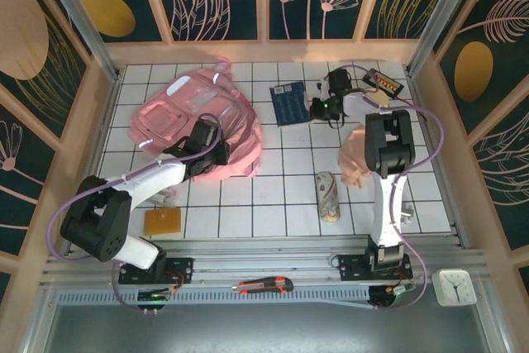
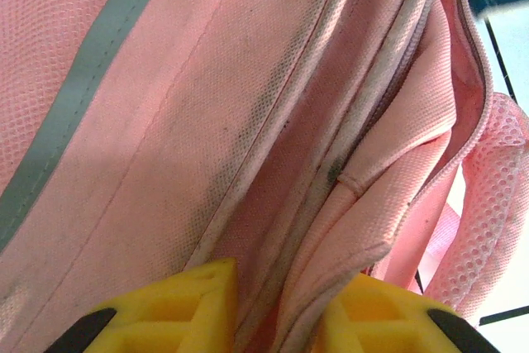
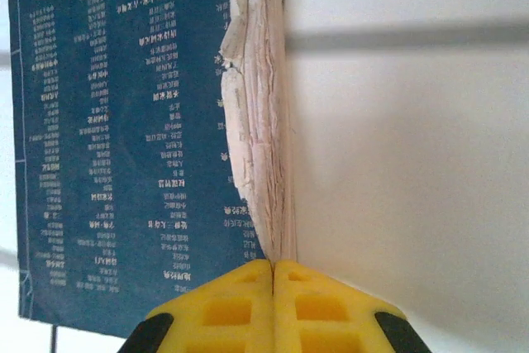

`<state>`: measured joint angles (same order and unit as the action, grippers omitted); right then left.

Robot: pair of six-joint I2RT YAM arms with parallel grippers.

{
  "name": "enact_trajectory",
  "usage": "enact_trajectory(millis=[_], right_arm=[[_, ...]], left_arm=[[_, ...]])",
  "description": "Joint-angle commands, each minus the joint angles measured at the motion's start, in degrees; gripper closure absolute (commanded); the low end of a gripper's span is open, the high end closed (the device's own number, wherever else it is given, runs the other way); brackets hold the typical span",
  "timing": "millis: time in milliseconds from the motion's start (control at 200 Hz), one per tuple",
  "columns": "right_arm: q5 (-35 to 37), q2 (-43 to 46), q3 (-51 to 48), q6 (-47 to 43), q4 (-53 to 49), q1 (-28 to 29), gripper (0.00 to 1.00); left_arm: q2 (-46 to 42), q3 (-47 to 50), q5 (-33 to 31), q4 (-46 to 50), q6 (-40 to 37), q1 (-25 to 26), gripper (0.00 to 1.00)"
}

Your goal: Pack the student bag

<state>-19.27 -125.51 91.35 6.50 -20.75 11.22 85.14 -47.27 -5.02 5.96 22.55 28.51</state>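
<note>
Yellow pads, left gripper (image 2: 285, 280): clamped on a fold of pink mesh fabric, which runs down between my two fingers.
Item held: student bag (image 2: 190, 121), soft pink. A grey reflective strip crosses the upper left of the wrist view, stitched seams run alongside it, and a mesh strap (image 2: 496, 204) shows at the right edge. From above, the student bag lies flat on the far-left part of the white tiled table (image 1: 273, 212), with my left gripper at its near right-hand side.

Yellow pads, right gripper (image 3: 274, 269): clenched, fingers pressed flat together, nothing between them.
Item just beyond the tips: blue book (image 3: 124, 138). The cover is printed with columns of pale text, and the worn cream page edge lines up with the seam of my fingers. I cannot tell whether the tips touch the pages. From above, the blue book lies at far centre, right of the student bag and apart from it.

Further items:
- peach cloth (image 1: 357, 155), beside my right arm
- patterned roll (image 1: 329, 196), just left of the peach cloth
- amber slab (image 1: 162, 221), near my left arm's base
- red-and-black utility knife (image 1: 263, 286), on the near metal rail
- white clock (image 1: 452, 285), at the near right corner
</note>
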Motion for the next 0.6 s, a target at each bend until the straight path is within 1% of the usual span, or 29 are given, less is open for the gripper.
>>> enact_trajectory(millis=[0, 130, 210, 350, 595], right_arm=[[-4.55, 9.29, -9.24, 2.10, -0.50, 2.02, 1.00], [-8.94, 19.31, -19.40, 7.54, 1.69, 3.02, 1.00], [-11.52, 24.84, -23.34, 10.90, 2.98, 3.27, 1.00], [-15.30, 32.78, -27.18, 15.68, 4.13, 2.21, 1.00], [-20.92, 42.23, -31.97, 24.04, 8.68, 0.00, 1.00]], left_arm=[[-1.05, 1.04, -1.40, -0.21, -0.84, -0.91, 0.73], [-1.18, 0.38, -1.42, -0.83, -0.97, -1.00, 0.73], [-1.83, -0.22, -2.03, -0.85, -1.25, -1.09, 0.73], [-4.28, -0.97, -4.24, 0.25, -2.08, -1.18, 0.73], [-7.89, -1.69, -6.67, 3.08, -2.08, -1.62, 0.74]])
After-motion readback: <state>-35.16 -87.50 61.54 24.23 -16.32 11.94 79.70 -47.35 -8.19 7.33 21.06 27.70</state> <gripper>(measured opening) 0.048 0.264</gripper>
